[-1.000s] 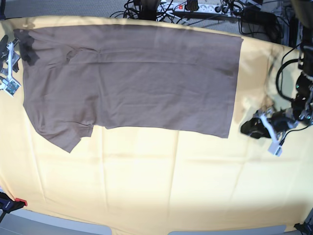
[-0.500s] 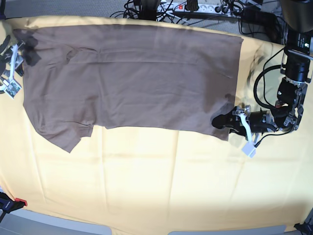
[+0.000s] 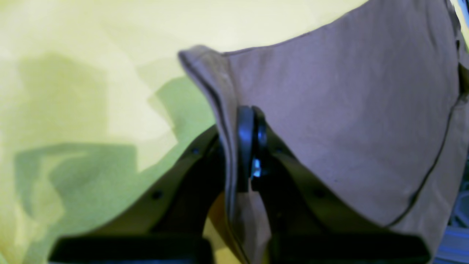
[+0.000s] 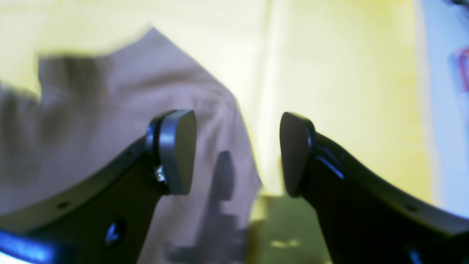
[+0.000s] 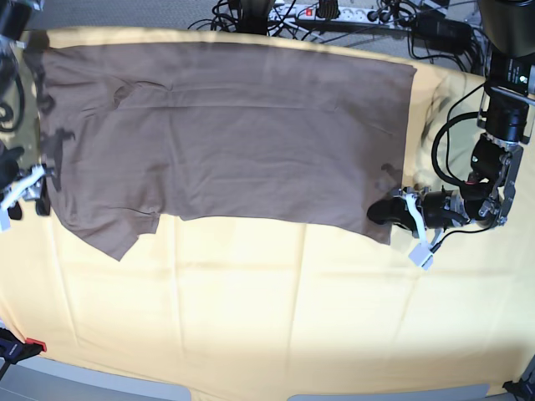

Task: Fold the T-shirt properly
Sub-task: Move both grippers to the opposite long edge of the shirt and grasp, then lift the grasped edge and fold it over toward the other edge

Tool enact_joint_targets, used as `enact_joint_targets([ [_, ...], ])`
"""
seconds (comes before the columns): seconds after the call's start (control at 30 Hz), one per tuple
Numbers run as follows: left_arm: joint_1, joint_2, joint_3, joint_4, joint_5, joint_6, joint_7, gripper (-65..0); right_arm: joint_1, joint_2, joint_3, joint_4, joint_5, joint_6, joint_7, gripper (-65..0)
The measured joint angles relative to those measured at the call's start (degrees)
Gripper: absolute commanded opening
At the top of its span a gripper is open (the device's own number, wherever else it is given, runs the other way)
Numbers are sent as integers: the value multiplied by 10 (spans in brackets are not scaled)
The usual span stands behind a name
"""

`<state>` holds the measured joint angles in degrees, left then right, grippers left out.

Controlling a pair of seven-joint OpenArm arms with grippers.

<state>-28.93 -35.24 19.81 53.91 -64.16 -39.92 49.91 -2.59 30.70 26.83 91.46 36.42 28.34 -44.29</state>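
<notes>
The taupe T-shirt (image 5: 226, 134) lies on the yellow cloth with its far side folded in, neck end to the left and hem to the right. My left gripper (image 5: 386, 211) sits at the hem's near right corner. In the left wrist view the left gripper (image 3: 251, 146) is shut on that corner, and the T-shirt (image 3: 348, 110) fabric rises in a fold between the pads. My right gripper (image 5: 38, 185) hovers at the shirt's left edge beside the near sleeve. The right wrist view shows the right gripper (image 4: 236, 152) open, one finger over the T-shirt (image 4: 91, 121) sleeve and the other over yellow cloth.
The large pale yellow cloth (image 5: 267, 317) covers the table, with a broad bare stretch in front of the shirt. Cables and a power strip (image 5: 334, 12) lie behind the far edge. The left arm's body and cables (image 5: 497, 125) stand at the right.
My left gripper came in from the right to the hem corner and shut on it. My right gripper moved along the shirt's left edge toward the near sleeve and stayed open.
</notes>
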Motion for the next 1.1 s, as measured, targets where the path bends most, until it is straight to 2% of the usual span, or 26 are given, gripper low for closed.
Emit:
enact_joint_targets([
  [0.2, 0, 0, 0, 0, 1, 0, 0, -650, 135, -5, 3, -235, 32, 24, -26, -271],
  [0.3, 0, 0, 0, 0, 0, 0, 0, -650, 179, -6, 3, -336, 33, 29, -25, -271],
  [0.37, 0, 0, 0, 1, 1, 0, 0, -650, 199, -6, 3, -392, 59, 34, -37, -271],
  [0.43, 0, 0, 0, 1, 1, 0, 0, -650, 209, -6, 3, -430, 112, 73, -54, -271],
  [0.47, 0, 0, 0, 1, 1, 0, 0, -650, 215, -5, 4, -444, 130, 79, -66, -271],
  [0.53, 0, 0, 0, 1, 1, 0, 0, -650, 217, -6, 4, -455, 151, 101, -85, -272],
  [0.63, 0, 0, 0, 1, 0, 0, 0, -650, 214, -12, 4, -455, 152, 113, -85, -279],
  [0.93, 0, 0, 0, 0, 1, 0, -9, -650, 214, -14, 4, -457, 148, 111, -93, -512],
  [1.03, 0, 0, 0, 0, 1, 0, -10, -650, 213, -15, 4, -457, 131, 111, -76, -650],
  [1.1, 0, 0, 0, 0, 2, 0, -15, -650, 213, -16, 4, -458, 120, 111, -61, -650],
])
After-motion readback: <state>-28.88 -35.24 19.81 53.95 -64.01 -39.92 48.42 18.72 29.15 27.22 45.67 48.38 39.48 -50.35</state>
